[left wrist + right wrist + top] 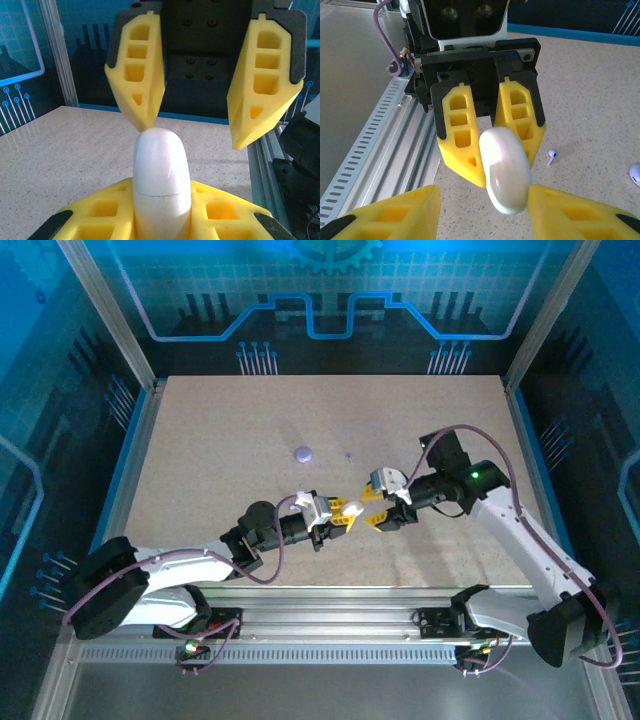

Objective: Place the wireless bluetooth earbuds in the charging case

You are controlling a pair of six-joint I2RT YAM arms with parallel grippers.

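The charging case (161,170) is off the counter (200,460), pinched low down in the clenched left gripper (506,171) just toward 6 o'clock from the counter's middle, its rounded top poking out. The right gripper (192,136) faces it with jaws parted on either side of that top. One fingertip (144,117) is at the shell and the other is well apart, so it is not gripping. The case looks like a hard, glossy little pebble: light, stiff and, I'd say, slippery, apt to squirt out of a hard squeeze on its curve. A fine seam runs around it just above the left fingers. I'd judge the place to take hold is on the flatter faces above that seam, so the top half can be worked open against the left hold. One earbud (551,156) lies on the counter toward 12 o'clock from the case, tiny and stemmed, awkward to pick up and easily flicked away. A pale lavender rounded piece (303,453) sits toward 11 o'clock, and I can't tell what it is.
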